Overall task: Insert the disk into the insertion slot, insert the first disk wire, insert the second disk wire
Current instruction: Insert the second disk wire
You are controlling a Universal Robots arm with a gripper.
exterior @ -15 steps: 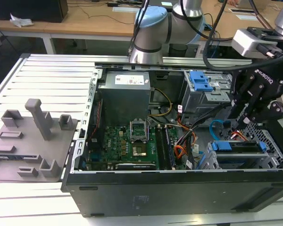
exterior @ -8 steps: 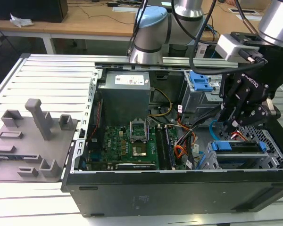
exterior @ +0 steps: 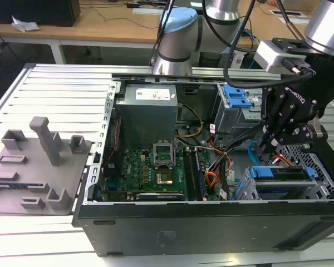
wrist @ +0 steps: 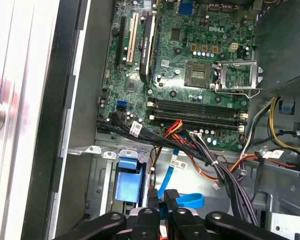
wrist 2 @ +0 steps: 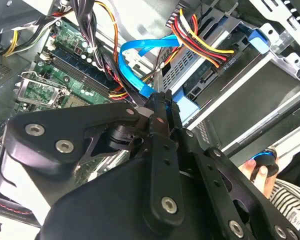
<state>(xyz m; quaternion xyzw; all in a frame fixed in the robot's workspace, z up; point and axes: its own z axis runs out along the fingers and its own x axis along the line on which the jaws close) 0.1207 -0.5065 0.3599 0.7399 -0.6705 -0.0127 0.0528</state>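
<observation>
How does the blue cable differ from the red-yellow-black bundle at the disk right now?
The blue cable is one flat looped ribbon, its end in the pincer; the bundle is several round wires, its connector seated on the disk. Both end near the disk.

a ribbed aluminium table (exterior: 55,89) stands before wooden desks (exterior: 100,25) on white legs, under even light.

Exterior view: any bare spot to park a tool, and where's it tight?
Free: the ribbed table top behind the grey fixture plate. Tight: the case's right end, where the claw hangs among cables over the disk in the insertion slot.
</observation>
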